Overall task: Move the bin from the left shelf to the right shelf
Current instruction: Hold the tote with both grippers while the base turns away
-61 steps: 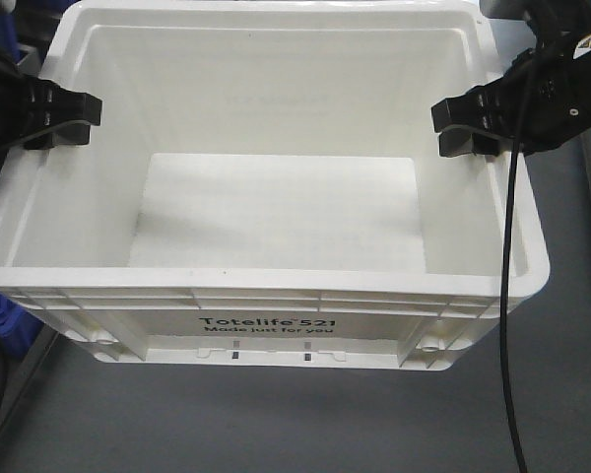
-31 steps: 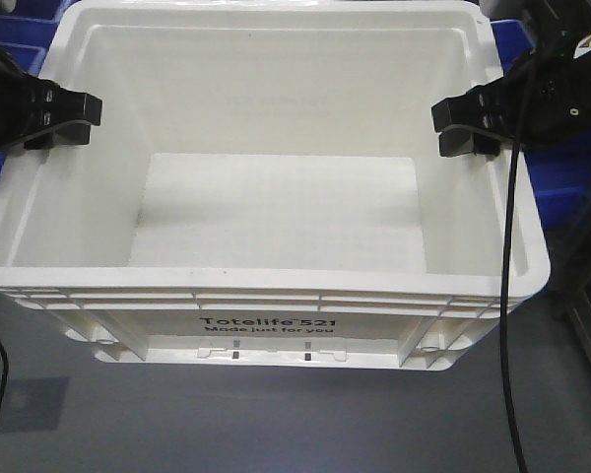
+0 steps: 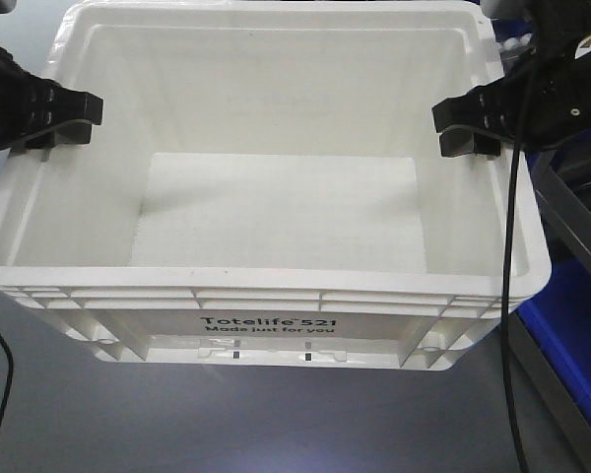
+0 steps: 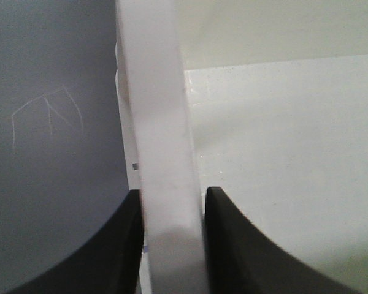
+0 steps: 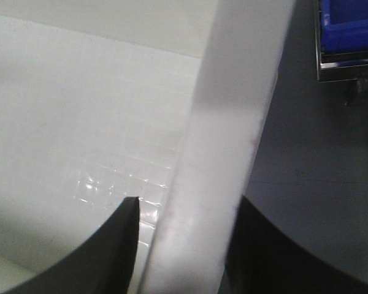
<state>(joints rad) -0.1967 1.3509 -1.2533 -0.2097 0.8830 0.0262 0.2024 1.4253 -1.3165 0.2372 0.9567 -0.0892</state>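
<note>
The empty white bin (image 3: 276,281), printed "Totelife 521", fills the front view and hangs above the grey floor. My left gripper (image 3: 64,118) is shut on its left rim, one finger inside the wall and one outside. My right gripper (image 3: 463,123) is shut the same way on the right rim. In the left wrist view the white rim (image 4: 159,122) runs between the black fingers of the left gripper (image 4: 172,196). The right wrist view shows the rim (image 5: 233,122) clamped in the right gripper (image 5: 187,205).
A grey metal shelf frame (image 3: 561,212) stands at the right with a blue bin (image 3: 571,335) low inside it. Another blue bin (image 5: 349,24) sits on a metal rail. A black cable (image 3: 507,296) hangs over the bin's right wall. Grey floor (image 3: 177,414) lies below.
The surroundings slid past while the bin stayed fixed between both grippers. The blue bins beside it are gone, and a shelf frame with a blue bin now shows at the right.
</note>
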